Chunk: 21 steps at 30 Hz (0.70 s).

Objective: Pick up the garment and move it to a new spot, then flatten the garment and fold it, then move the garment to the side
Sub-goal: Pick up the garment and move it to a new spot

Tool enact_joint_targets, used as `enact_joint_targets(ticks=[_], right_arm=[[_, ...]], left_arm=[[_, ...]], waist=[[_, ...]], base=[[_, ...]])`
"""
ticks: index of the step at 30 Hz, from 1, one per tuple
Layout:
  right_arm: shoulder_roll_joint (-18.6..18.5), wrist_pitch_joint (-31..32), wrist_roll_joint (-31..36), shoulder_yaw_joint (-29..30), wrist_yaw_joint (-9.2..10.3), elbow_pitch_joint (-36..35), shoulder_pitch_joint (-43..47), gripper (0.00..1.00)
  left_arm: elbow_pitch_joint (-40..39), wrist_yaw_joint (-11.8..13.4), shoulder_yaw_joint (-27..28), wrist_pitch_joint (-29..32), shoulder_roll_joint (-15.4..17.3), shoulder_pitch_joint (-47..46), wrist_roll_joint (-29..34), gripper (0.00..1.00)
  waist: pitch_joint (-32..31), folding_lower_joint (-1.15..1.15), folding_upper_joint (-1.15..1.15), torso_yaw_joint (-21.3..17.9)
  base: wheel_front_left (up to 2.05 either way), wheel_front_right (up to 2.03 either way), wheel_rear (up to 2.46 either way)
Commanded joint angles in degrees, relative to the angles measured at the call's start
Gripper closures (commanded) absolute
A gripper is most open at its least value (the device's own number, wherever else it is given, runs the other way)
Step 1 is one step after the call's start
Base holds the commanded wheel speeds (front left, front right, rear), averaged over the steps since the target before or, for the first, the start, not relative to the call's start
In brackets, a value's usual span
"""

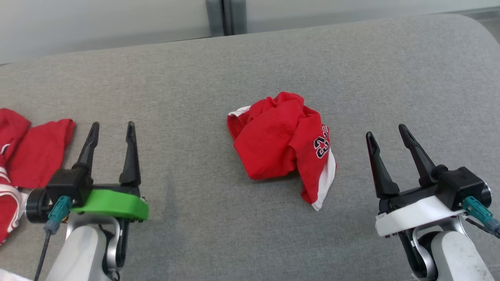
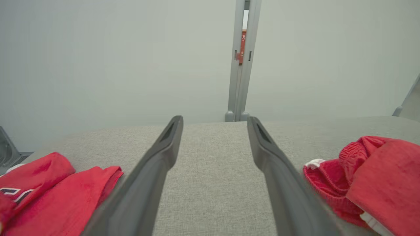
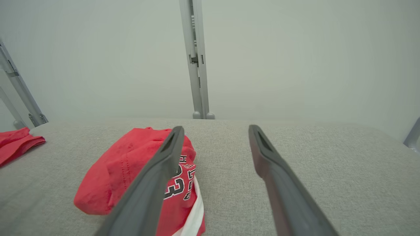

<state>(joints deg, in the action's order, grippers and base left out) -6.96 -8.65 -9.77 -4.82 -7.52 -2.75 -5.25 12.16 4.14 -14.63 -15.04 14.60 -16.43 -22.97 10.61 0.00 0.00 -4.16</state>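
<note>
A crumpled red garment (image 1: pixel 282 142) with white trim and a dark number print lies in a heap at the middle of the grey padded table (image 1: pixel 250 70). It also shows at the right of the left wrist view, garment (image 2: pixel 370 177), and at the lower left of the right wrist view, garment (image 3: pixel 131 170). My left gripper (image 1: pixel 112 128) stands open at the lower left, well left of the heap, with nothing between its fingers. Open and just as bare, my right gripper (image 1: pixel 386 132) sits at the lower right, a little to the right of the heap.
Other red clothes (image 1: pixel 27 156) with white stripes lie at the table's left edge, just left of my left gripper, and appear as red clothes (image 2: pixel 49 186) in the left wrist view. A pale wall with a grey post (image 1: pixel 220 17) runs behind the table.
</note>
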Motion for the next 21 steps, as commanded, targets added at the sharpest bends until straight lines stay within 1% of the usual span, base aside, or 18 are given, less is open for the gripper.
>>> enact_joint_targets(ticks=[1,4,11,21], right_arm=[[-0.18,0.23,0.39,0.27,0.06,-0.31,1.0,0.0],[-0.28,0.78,0.5,0.48,0.06,-0.62,2.27,0.0],[0.09,2.11,0.54,1.47,0.06,-0.86,5.44,0.0],[1.55,3.43,0.87,2.83,0.06,-2.21,9.68,0.0]], left_arm=[[-0.3,0.4,0.75,-0.17,0.67,1.91,0.79,0.0],[-1.07,-0.2,1.62,-0.18,1.04,4.7,1.35,0.0],[-0.64,-1.51,1.53,-0.19,-0.12,9.36,2.09,0.0],[0.86,-2.05,1.9,-0.19,-0.89,12.68,2.64,0.0]], waist=[[-3.33,0.0,0.0,3.67],[-4.34,0.0,0.0,4.25],[-7.62,0.0,0.0,3.96],[-10.24,0.0,0.0,2.67]], base=[[0.0,0.0,0.0],[0.0,0.0,0.0],[0.0,0.0,0.0],[0.0,0.0,0.0]])
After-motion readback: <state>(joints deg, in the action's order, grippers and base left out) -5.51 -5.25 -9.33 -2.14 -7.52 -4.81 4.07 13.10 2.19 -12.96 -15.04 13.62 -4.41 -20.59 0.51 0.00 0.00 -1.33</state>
